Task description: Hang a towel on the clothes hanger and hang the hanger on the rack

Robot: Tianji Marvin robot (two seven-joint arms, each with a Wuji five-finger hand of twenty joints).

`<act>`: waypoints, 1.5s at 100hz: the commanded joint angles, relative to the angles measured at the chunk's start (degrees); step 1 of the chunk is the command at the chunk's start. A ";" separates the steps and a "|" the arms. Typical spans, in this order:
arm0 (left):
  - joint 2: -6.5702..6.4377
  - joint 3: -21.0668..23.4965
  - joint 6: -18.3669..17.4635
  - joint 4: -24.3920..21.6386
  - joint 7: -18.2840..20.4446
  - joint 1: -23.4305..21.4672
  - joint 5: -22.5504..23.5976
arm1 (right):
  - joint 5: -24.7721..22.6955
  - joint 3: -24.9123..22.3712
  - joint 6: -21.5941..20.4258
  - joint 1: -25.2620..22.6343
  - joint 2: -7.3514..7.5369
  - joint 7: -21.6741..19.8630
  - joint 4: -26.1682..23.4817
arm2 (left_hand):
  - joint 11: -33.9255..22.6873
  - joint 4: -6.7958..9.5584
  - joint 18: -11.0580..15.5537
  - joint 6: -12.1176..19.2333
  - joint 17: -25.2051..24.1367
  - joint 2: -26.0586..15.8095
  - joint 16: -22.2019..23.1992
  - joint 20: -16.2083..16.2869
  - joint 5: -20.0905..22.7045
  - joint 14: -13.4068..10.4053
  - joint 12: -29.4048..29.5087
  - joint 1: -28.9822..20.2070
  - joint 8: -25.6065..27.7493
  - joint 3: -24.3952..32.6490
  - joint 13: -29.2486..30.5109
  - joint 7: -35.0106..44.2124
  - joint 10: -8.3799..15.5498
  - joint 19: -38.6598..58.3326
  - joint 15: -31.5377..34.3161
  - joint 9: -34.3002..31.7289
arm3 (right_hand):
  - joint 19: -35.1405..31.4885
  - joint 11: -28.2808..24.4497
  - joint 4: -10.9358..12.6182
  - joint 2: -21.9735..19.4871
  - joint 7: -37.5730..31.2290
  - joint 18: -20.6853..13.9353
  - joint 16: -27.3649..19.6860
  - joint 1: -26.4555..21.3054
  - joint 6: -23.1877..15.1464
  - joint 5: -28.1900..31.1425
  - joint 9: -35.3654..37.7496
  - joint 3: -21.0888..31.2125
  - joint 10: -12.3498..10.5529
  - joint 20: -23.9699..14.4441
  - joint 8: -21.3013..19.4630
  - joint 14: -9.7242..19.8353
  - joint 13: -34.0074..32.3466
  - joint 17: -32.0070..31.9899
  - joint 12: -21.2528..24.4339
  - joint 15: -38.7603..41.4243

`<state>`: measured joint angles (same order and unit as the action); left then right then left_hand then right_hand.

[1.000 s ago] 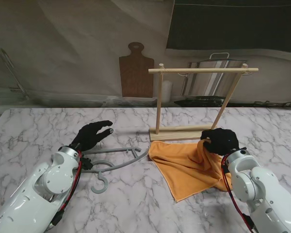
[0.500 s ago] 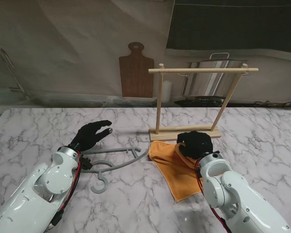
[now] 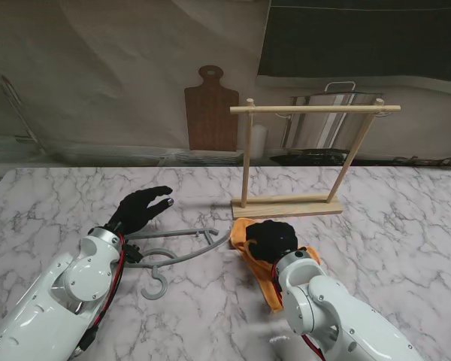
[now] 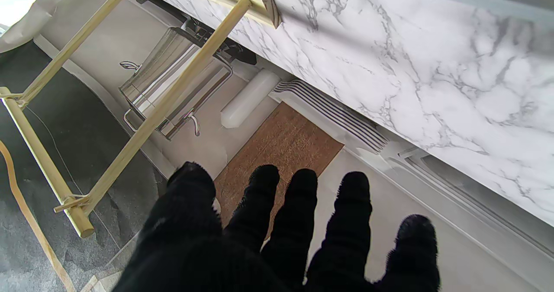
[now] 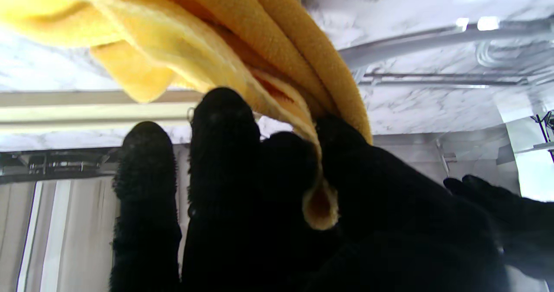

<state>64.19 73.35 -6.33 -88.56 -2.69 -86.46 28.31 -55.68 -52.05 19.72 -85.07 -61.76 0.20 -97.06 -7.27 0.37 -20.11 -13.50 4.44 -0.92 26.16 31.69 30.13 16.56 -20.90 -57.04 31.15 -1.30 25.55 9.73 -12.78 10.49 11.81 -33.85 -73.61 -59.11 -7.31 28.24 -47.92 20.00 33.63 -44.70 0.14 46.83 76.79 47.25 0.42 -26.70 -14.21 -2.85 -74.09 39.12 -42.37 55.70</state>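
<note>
- Right hand (image 3: 271, 239), black-gloved, is clamped on a bunched fold of the orange terry towel (image 3: 249, 242), just beside the grey plastic clothes hanger (image 3: 173, 253) lying flat on the white marble tabletop (image 3: 406, 226).
- Left hand (image 3: 141, 210) hovers with fingers spread, holding nothing, on the far side of the hanger from me.
- Light wooden rack (image 3: 316, 109) stands upright on the tabletop, farther from me than the towel.
- Behind the tabletop, a brown wooden cutting board (image 3: 210, 113) and a steel pot (image 3: 327, 120) sit against a pale paper-covered wall (image 3: 98, 68).
</note>
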 commanded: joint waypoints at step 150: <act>0.07 0.08 -0.88 -0.09 0.25 -0.11 0.94 | -12.17 -19.84 -7.17 -16.39 1.22 -3.37 -6.78 | -0.15 -1.30 -0.39 0.37 -1.30 -3.62 0.72 0.06 0.16 -0.63 -0.53 0.00 0.00 -0.75 -0.10 0.30 1.23 11.09 -0.22 -0.43 | 33.14 54.97 0.43 -3.91 48.85 2.67 -23.23 36.80 5.56 -38.28 -61.68 -15.03 9.87 6.69 -7.20 -9.73 53.95 -38.57 37.25 -53.94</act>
<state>64.20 73.70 -7.01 -88.60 -3.22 -86.63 29.10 -67.23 -70.74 13.13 -99.50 -61.39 -2.36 -103.74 -7.28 0.37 -20.11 -13.50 4.30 -0.92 26.16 31.70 30.15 16.59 -20.90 -57.04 31.15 -1.30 25.55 9.73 -12.69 10.49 11.81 -33.86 -42.71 -6.39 -5.04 21.32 -1.86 20.12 11.85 -11.38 9.54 12.94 17.05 29.96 12.52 -21.34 -20.82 -10.58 -22.51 1.79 -6.12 3.74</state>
